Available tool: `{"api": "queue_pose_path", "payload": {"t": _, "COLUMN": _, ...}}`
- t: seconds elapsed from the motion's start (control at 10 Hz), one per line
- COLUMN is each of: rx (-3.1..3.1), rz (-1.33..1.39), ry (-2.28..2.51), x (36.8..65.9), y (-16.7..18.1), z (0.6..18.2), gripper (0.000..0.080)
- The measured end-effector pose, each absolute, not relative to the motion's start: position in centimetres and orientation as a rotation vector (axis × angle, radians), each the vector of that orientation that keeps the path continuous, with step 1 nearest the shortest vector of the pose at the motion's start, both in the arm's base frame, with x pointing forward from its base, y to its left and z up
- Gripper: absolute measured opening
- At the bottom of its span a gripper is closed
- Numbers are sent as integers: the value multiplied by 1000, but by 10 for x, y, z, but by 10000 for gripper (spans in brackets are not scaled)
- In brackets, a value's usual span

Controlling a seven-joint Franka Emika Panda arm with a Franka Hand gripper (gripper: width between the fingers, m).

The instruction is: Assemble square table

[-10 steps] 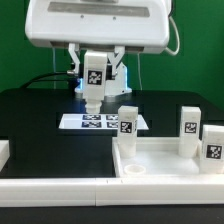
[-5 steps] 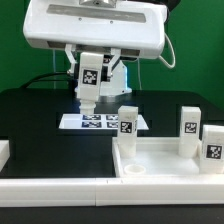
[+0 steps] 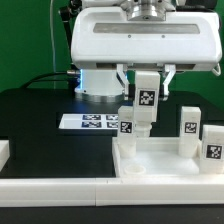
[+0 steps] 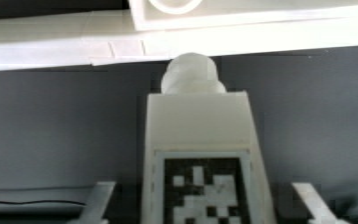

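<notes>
Item: short white plastic table leg with a black-and-white square tag (image 3: 145, 100) — held in my tool (image 3: 145, 92), which is clenched on its upper part. It hangs upright above the large white square tray-like tabletop with raised rim (image 3: 165, 160), near the corner on the exterior view's left, where another tagged white leg (image 3: 127, 124) stands. It is still clear of the tray floor.

Orientation: long axis vertical. In the wrist view the rounded stud end (image 4: 192, 72) points away from my tool, down toward the tabletop (image 4: 87, 48); the tagged face looks toward the exterior camera.

Handling, as I judge it: light, rigid, hollow-looking moulded plastic with smooth flat sides — likely slippery under a loose pinch, but not fragile. The flat opposing faces near the top are the right place to hold it; that leaves the stud end free for seating. A grip lower down would foul the tray rim.

Companion pieces: two more tagged white legs (image 3: 189, 124) and (image 3: 213, 143) stand upright in the tray on the exterior view's right, well apart from the held leg. A round socket (image 3: 133, 173) shows in the tray's near corner.

Surroundings: black desk (image 3: 40, 115); the marker board (image 3: 88, 122) lies flat behind the tray.
</notes>
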State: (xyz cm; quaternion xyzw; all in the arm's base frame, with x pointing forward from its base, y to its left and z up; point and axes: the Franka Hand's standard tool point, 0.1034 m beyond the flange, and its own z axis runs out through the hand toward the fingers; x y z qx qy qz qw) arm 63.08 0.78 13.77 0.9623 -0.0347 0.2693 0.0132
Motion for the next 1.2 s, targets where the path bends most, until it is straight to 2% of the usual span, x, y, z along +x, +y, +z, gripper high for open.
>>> {"api": "queue_pose_path", "payload": {"t": 0.4, "rx": 2997, "rz": 835, "ry": -107, "x": 630, "y": 6, "z": 136, "gripper": 284}}
{"api": "queue_pose_path", "payload": {"t": 0.6, "rx": 3000, "rz": 808, "ry": -84, "x": 627, "y": -10, "z": 127, "gripper": 284}}
{"api": "queue_pose_path", "payload": {"t": 0.9, "rx": 3010, "rz": 801, "ry": -81, "x": 630, "y": -9, "z": 117, "gripper": 284}}
{"api": "queue_pose_path", "payload": {"t": 1.2, "rx": 2992, "rz": 816, "ry": -69, "x": 627, "y": -5, "z": 97, "gripper": 284}}
